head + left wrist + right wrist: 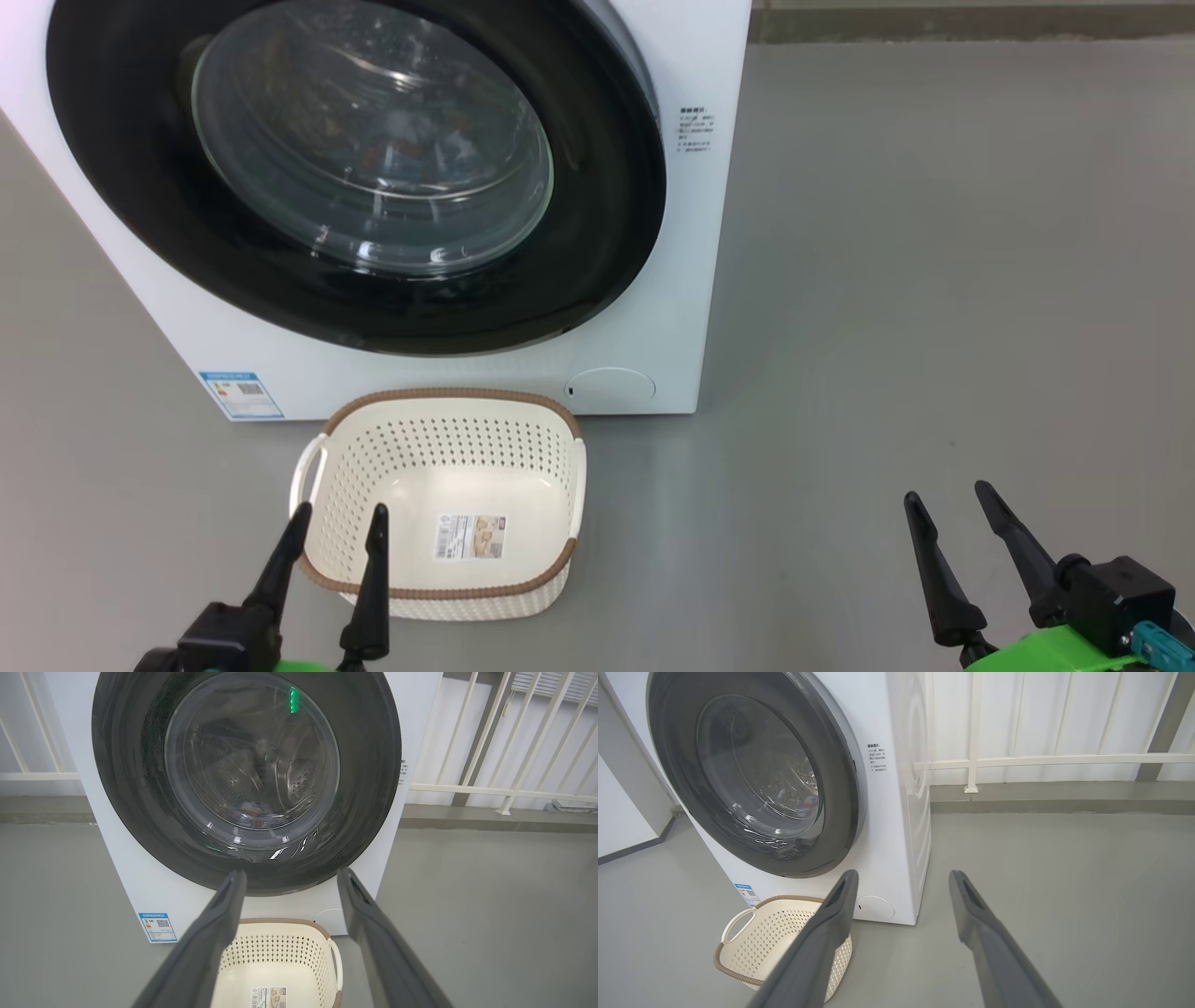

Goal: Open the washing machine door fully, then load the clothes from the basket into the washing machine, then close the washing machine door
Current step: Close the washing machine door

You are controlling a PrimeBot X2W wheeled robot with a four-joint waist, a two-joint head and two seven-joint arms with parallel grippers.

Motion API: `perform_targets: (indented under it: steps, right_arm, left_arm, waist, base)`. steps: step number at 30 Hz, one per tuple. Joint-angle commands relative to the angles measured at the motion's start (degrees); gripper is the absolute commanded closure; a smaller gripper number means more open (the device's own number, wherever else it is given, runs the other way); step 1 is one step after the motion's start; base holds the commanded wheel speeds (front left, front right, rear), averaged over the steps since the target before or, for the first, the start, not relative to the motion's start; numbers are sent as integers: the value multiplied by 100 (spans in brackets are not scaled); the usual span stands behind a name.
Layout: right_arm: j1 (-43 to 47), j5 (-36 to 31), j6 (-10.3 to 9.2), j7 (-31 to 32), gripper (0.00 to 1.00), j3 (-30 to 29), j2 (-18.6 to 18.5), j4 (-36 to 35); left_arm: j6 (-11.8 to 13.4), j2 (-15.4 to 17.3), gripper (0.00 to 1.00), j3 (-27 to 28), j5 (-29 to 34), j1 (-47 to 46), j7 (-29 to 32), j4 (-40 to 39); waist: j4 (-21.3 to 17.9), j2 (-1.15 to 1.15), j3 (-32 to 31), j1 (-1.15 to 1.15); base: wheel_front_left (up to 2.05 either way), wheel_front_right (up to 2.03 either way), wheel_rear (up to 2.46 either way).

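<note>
The washing machine stands in front of me with its black-rimmed door lying shut against the front. Through the glass, bits of light blue and orange clothes lie at the bottom of the drum. The cream basket sits on the floor just before the machine, with only its paper label inside. My left gripper hovers open over the basket's near left rim, holding nothing. My right gripper is open above bare floor, well right of the basket. The right wrist view shows the door and basket to its left.
Grey floor spreads wide to the machine's right. A white railing on a low curb runs behind the machine. A blue label sticker and a round cap mark the machine's lower front.
</note>
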Motion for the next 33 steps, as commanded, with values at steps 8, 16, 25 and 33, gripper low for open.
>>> perform_targets:
  steps: [8,16,25,33]
  right_arm:
    - [95,-59,2,108,0,96,12,-312]
    - [112,-75,2,144,0,114,23,-317]
    - [100,-34,2,138,0,142,26,-280]
    - [93,-10,2,133,0,159,26,-256]
  left_arm:
    - [62,148,0,161,-61,8,71,-242]
    - [93,165,0,132,-90,22,92,-287]
    - [120,182,0,103,-112,13,97,-308]
    - [147,204,0,84,-141,25,95,-321]
  waist:
    - [-40,0,-175,0]
    - [-30,0,-194,0]
    - [-21,0,-180,0]
    - [-30,0,-182,0]
  base:
    - [0,0,0]
    - [0,0,0]
    - [0,0,0]
    - [0,0,0]
